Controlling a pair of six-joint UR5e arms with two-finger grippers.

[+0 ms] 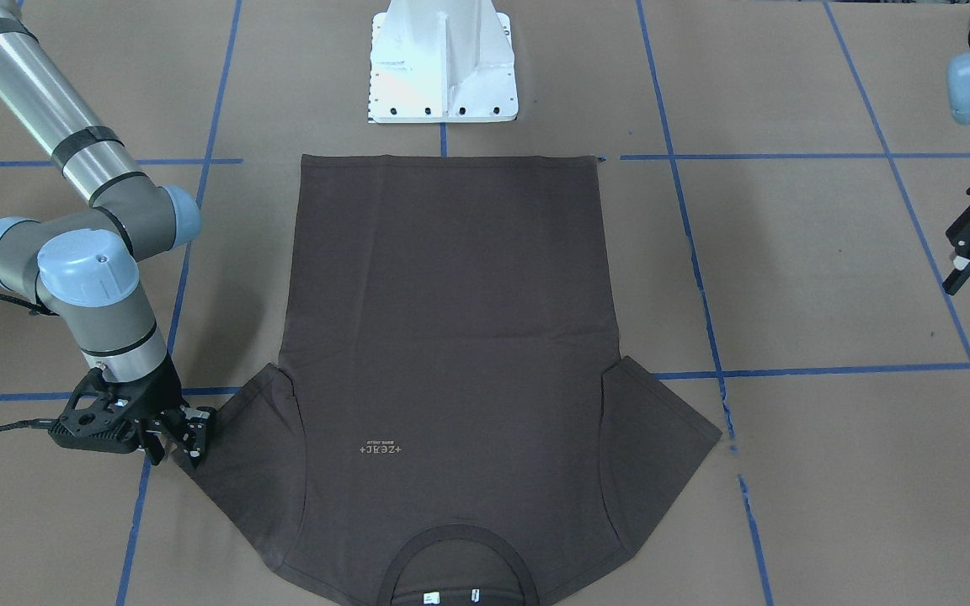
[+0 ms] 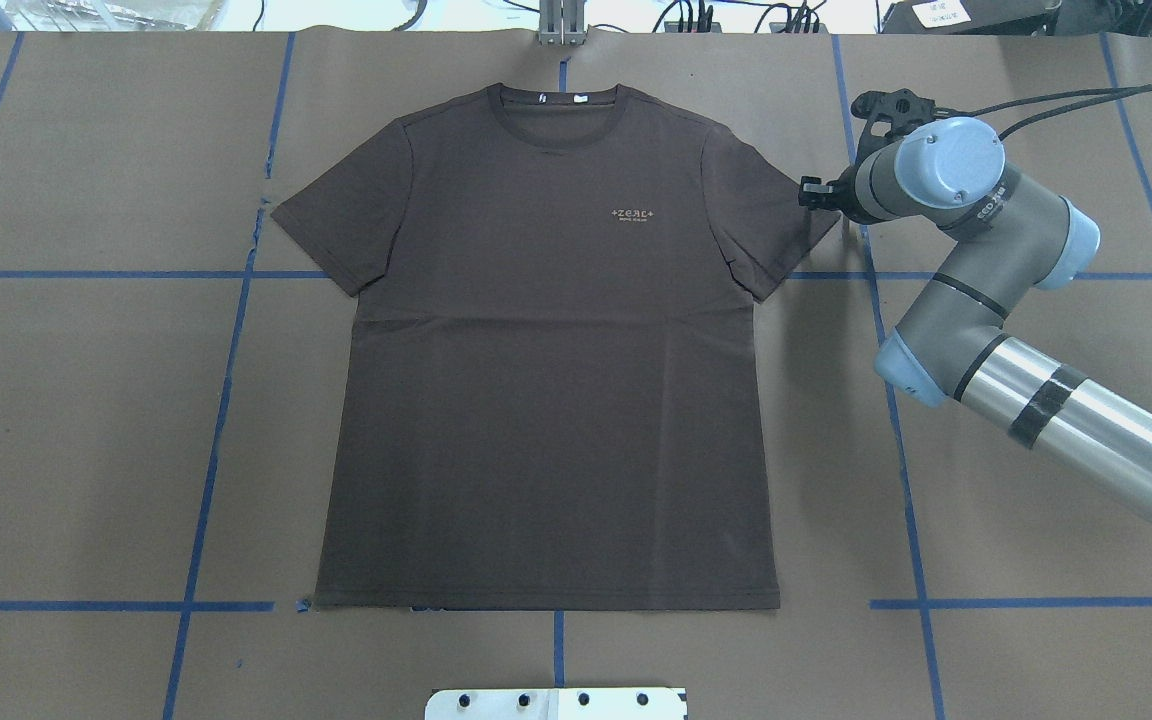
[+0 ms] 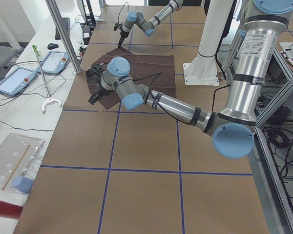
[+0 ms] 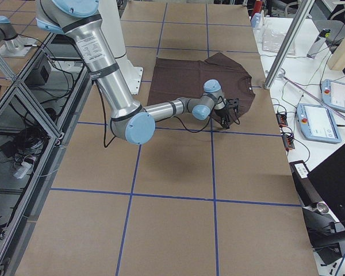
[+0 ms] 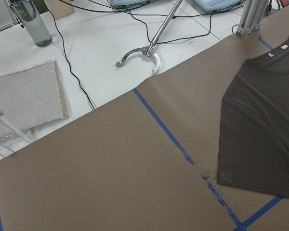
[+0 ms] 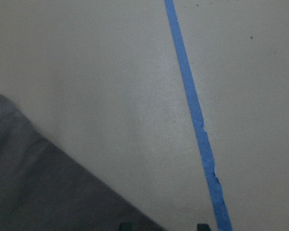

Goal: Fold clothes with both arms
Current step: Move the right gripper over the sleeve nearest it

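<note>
Your T-shirt [image 1: 451, 295] lies flat — right gripper [image 1: 194, 438] at sleeve [image 1: 232, 454] tip, jaws apart; left gripper [image 1: 956, 261] aside, seemingly spread.

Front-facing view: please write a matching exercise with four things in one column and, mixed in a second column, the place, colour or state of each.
1 T-shirt
2 right gripper
3 left gripper
4 base

a at a sleeve
b spread flat
c white
d open, far to the side

Pairs: 1-b, 2-a, 3-d, 4-c.
</note>
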